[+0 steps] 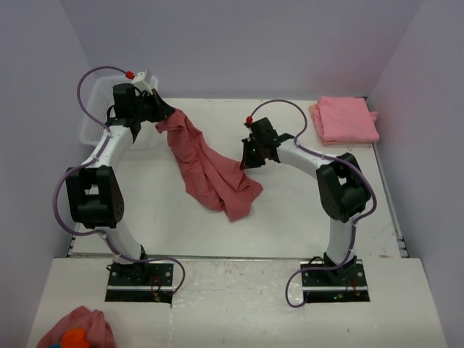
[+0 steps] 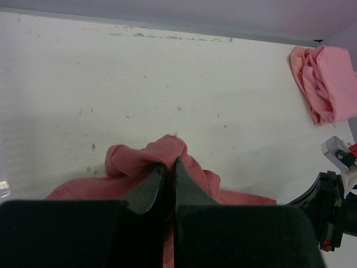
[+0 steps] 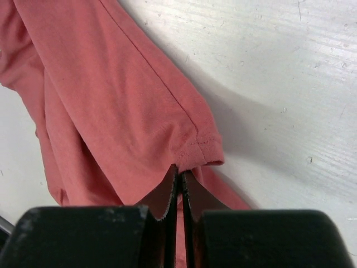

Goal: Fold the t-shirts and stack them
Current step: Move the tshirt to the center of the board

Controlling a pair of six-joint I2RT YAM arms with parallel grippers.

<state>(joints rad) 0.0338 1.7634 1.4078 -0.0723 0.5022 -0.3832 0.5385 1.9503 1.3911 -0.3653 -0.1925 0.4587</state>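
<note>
Rose-red t-shirt (image 1: 210, 170) between raised left hand (image 2: 170, 162) and low right hand (image 3: 179, 174), both clenched on it

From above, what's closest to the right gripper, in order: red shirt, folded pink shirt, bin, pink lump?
1. red t-shirt, pinched by the right gripper, centre.
2. folded pink t-shirt, back right.
3. clear bin, back left.
4. pink lump, front left.

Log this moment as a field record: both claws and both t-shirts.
left claw: shut on a bunched part of the red t-shirt, raised
right claw: shut on that shirt's hemmed edge
red t-shirt: unfolded, trailing down onto the table
folded pink t-shirt: lying at the far right corner
</note>
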